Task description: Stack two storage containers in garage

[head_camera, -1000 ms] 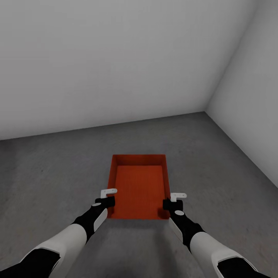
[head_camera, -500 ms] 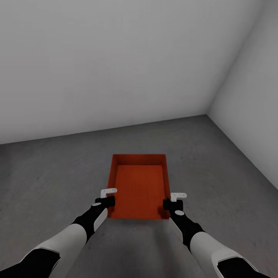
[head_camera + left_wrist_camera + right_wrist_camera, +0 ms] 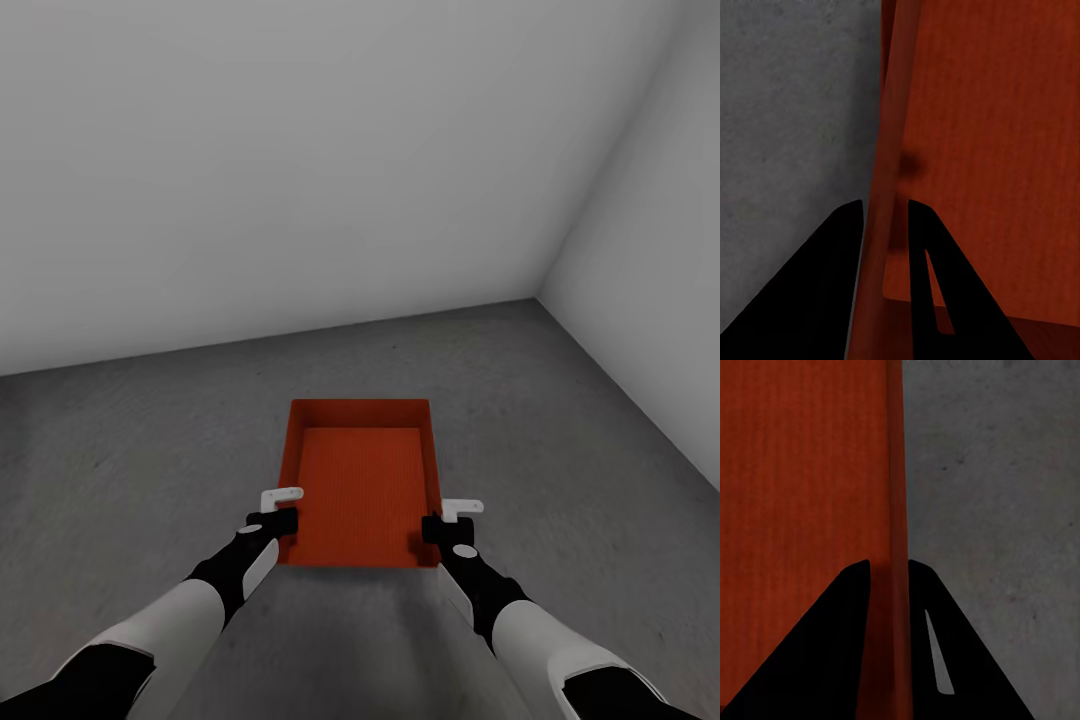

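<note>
The left gripper (image 3: 283, 509) was closed on the left side wall of the box (image 3: 362, 480), near the corner closest to the robot. In the left wrist view, the left gripper (image 3: 885, 214) had one finger outside the wall and one inside, with the wall pinched between them. The right gripper (image 3: 451, 517) was likewise clamped on the right side wall; in the right wrist view, the right gripper (image 3: 889, 574) straddled the thin red wall, with one finger over the box (image 3: 802, 472) interior and one over the floor (image 3: 997, 472).

The box was open-topped, empty and level between both arms, above the dark concrete floor (image 3: 130, 450). Whether its base touched the floor could not be determined. A white wall (image 3: 300, 150) stood beyond it, and a second wall (image 3: 660, 200) met it at the corner on the right.

Judged step: placement of a box in the garage. A second box was not in sight, so this one probably served as the lower unit. The next move would call for lowering both arms evenly until the base seats flat, then releasing both grips together.
</note>
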Controlling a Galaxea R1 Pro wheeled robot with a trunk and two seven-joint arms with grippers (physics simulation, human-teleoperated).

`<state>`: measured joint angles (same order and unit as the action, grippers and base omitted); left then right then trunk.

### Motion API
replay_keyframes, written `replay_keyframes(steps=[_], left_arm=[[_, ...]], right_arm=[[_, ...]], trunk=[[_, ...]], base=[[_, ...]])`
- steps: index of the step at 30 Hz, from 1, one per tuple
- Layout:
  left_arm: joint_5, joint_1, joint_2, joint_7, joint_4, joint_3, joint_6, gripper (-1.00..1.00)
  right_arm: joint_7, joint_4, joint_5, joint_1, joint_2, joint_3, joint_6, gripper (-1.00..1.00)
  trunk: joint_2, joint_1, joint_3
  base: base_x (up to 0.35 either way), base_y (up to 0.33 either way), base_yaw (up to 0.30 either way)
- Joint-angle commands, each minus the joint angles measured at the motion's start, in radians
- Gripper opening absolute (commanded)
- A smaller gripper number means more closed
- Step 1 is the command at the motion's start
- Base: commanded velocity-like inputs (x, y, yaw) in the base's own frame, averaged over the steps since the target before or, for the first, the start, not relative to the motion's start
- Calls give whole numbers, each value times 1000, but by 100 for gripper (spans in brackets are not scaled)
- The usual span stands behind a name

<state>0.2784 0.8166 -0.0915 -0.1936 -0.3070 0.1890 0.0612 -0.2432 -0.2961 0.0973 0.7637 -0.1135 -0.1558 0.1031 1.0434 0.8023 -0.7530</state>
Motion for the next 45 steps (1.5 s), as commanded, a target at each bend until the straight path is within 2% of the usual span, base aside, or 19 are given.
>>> replay_keyframes(steps=[1,19,35,45], left_arm=[[4,0,49,-15,34,4,6,-100],[4,0,49,-15,34,3,6,-100],[4,0,49,-15,33,4,6,-100],[4,0,49,-15,32,5,6,-100]], right_arm=[[-34,-3,-4,2,1,27,7,-100],[-43,-3,-3,2,-1,27,10,-100],[-47,-3,-2,2,1,27,9,-100],[-45,-3,-4,2,1,27,8,-100]], trunk=[[0,0,-1],[0,0,-1],[0,0,-1],[0,0,-1]], base=[[196,0,0],[296,0,6],[11,0,256],[0,0,42]])
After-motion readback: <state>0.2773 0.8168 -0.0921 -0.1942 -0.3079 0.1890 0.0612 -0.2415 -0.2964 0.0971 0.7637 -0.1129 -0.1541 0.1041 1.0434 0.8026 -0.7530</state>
